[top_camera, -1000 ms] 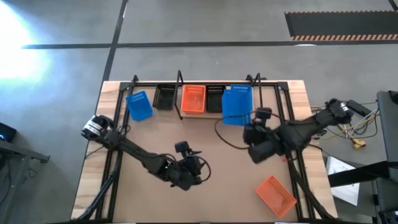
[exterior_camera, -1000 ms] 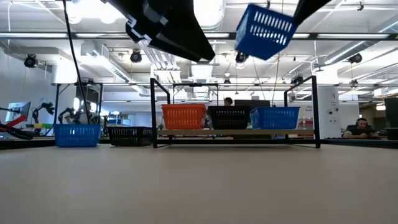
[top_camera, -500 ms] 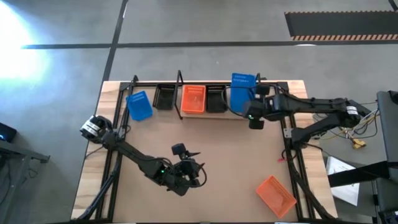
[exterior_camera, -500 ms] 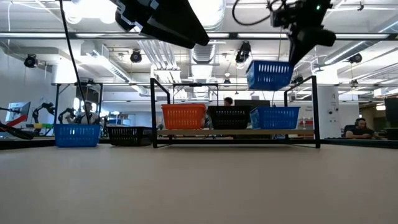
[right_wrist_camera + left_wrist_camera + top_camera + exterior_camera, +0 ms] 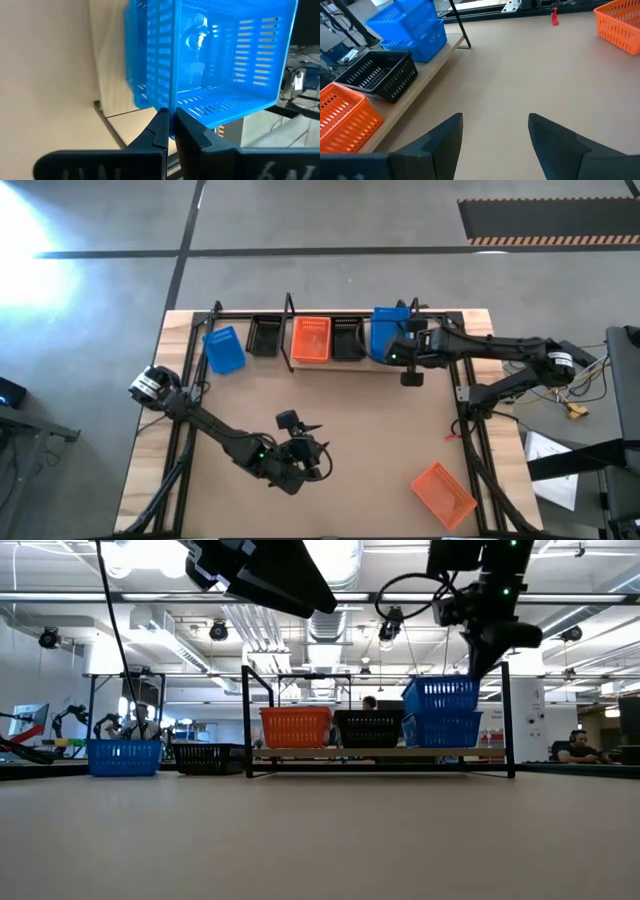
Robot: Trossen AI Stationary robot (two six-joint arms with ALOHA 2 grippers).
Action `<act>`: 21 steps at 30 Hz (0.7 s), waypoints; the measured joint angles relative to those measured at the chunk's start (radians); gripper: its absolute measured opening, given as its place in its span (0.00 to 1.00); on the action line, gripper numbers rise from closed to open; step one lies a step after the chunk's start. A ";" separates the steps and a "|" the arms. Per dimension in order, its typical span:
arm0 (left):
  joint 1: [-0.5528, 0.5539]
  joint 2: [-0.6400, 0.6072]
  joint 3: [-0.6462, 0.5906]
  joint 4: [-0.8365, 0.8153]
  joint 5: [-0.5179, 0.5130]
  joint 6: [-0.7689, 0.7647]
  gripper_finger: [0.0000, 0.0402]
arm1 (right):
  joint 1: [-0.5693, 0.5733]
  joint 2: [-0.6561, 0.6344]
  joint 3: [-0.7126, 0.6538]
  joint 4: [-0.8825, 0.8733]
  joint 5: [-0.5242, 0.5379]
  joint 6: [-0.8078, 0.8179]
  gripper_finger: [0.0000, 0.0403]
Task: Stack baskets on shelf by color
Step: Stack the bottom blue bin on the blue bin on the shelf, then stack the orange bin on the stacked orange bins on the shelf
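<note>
My right gripper [image 5: 404, 352] is shut on a blue basket [image 5: 440, 696], which sits on top of a second blue basket [image 5: 442, 730] at the right end of the shelf [image 5: 380, 752]. An orange basket [image 5: 311, 340] and a black basket [image 5: 347, 338] stand on the shelf to its left. Another black basket [image 5: 264, 335] and a blue one [image 5: 223, 350] stand at the far left. A second orange basket [image 5: 443, 492] lies at the near right. My left gripper [image 5: 300, 462] is open and empty over the table's middle. My right gripper pinches the upper blue basket's side wall at its rim [image 5: 172, 102], one finger inside the basket and one outside. The fingers come from above, slanting down from the table's right. The basket sits level, its bottom in the lower blue basket [image 5: 135, 75].
Upright black wire posts [image 5: 508, 720] stand at the shelf's ends and between baskets. A small red object [image 5: 554, 16] lies near the table's right edge. The brown tabletop [image 5: 360, 430] between the arms is bare. People sit in the room behind.
My right gripper has carried the blue basket toward the table's far edge and then down over the shelf's right end. The basket, tilted and high before, now sits level on the other blue basket.
</note>
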 joint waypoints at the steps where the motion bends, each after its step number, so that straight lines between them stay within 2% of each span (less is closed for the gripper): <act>1: 0.000 0.000 0.000 0.000 0.000 -0.001 0.52 | 0.001 0.000 -0.010 0.001 -0.002 -0.002 0.02; 9: 0.000 0.000 0.000 0.001 0.001 -0.003 0.52 | 0.001 -0.001 -0.051 0.059 0.007 -0.012 0.11; 17: 0.000 0.000 0.000 0.003 0.001 -0.004 0.52 | 0.002 -0.002 -0.031 0.074 0.008 -0.032 0.36; 21: 0.000 0.000 0.000 0.004 0.002 -0.004 0.52 | 0.022 -0.020 0.010 0.056 0.007 0.046 0.44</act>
